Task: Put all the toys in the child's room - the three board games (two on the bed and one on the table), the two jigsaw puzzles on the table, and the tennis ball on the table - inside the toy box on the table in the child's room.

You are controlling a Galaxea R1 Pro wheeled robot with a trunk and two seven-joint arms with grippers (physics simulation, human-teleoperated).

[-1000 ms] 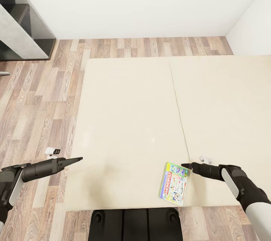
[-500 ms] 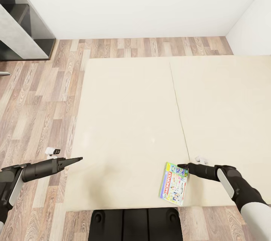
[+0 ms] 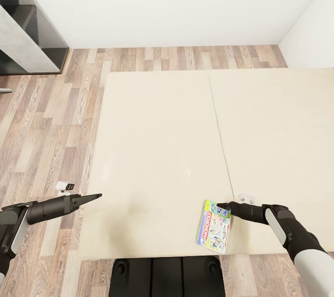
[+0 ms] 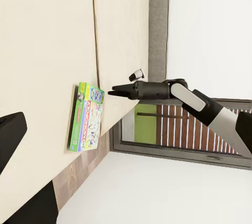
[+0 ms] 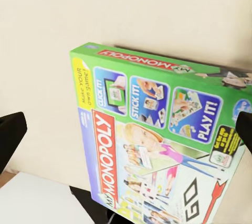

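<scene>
One board game (image 3: 214, 226), one bed (image 3: 162, 139), two arms.

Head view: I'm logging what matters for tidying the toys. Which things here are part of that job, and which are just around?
Part of the job:
- board game, lying flat on the bed
- bed, which the game lies on
- right gripper, at the game's far edge

Just around:
- grey shelf unit on the wood floor
- left gripper, over the bed's edge
</scene>
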